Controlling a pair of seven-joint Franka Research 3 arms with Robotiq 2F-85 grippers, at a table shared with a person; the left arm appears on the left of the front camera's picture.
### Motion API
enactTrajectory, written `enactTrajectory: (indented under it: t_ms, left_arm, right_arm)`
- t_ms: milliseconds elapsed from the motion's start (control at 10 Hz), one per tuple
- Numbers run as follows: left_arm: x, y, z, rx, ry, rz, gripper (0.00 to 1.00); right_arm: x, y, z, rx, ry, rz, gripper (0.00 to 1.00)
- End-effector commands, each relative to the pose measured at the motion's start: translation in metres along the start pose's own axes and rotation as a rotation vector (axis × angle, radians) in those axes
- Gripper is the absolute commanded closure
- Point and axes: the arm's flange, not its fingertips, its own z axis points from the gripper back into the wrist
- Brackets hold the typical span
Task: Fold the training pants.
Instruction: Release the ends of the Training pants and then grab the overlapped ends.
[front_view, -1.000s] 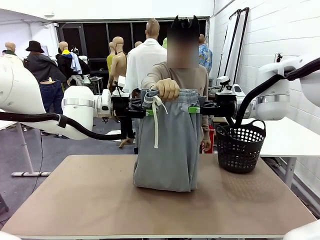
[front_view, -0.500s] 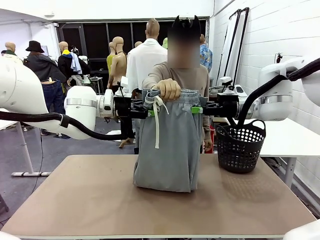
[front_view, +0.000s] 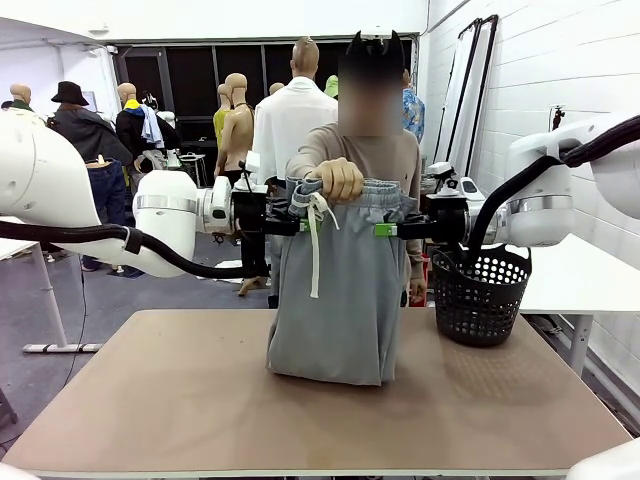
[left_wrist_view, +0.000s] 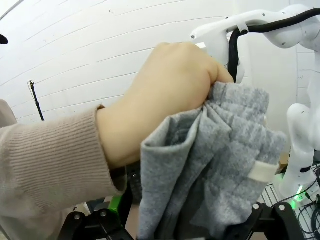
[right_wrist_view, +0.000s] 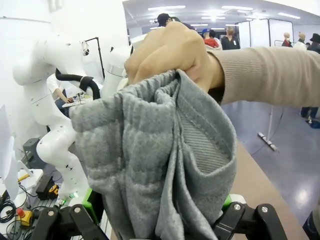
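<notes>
The training pants (front_view: 335, 300) hang upright over the table, light grey, their legs' ends resting on the tabletop. A person's hand (front_view: 335, 178) grips the bunched waistband at the top, and the white drawstring (front_view: 315, 250) dangles below it. My left gripper (front_view: 296, 225) stands open at the waistband's left edge. My right gripper (front_view: 386, 229) stands open at its right edge. In the left wrist view the pants (left_wrist_view: 215, 165) sit between the wide-apart fingers of my left gripper (left_wrist_view: 185, 220), under the hand (left_wrist_view: 170, 85). The right wrist view shows the pants (right_wrist_view: 150, 160) likewise inside my right gripper (right_wrist_view: 157, 222).
A black perforated basket (front_view: 480, 295) stands on the brown table (front_view: 180, 400) at the right, close under my right arm. The person stands right behind the pants at the far edge. Bare tabletop lies in front of the pants and to their left.
Both arms have edged slightly inward toward the waistband, and the right gripper has sunk a little. The person's hand and the pants hold still.
</notes>
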Motion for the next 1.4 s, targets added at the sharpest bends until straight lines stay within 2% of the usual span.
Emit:
enactTrajectory:
  t_ms: [0, 400, 900, 1100, 1300]
  left_arm:
    - [0.008, 0.008, -0.013, -0.017, 0.006, 0.036, 0.0]
    - [0.005, 0.011, -0.025, -0.038, 0.016, 0.097, 0.0]
    - [0.01, 0.005, -0.026, -0.046, 0.031, 0.116, 0.0]
    - [0.012, 0.003, -0.03, 0.016, 0.05, 0.126, 0.0]
    - [0.015, 0.004, -0.035, 0.063, 0.023, 0.14, 0.0]
  right_arm:
    - [0.002, -0.006, -0.008, -0.013, -0.003, -0.011, 0.0]
    - [0.01, -0.013, -0.017, -0.022, -0.004, 0.02, 0.0]
    - [0.021, -0.018, -0.022, -0.03, 0.014, 0.058, 0.0]
    - [0.021, -0.018, -0.024, -0.028, 0.015, 0.069, 0.0]
    - [0.021, -0.02, -0.027, -0.022, 0.019, 0.072, 0.0]
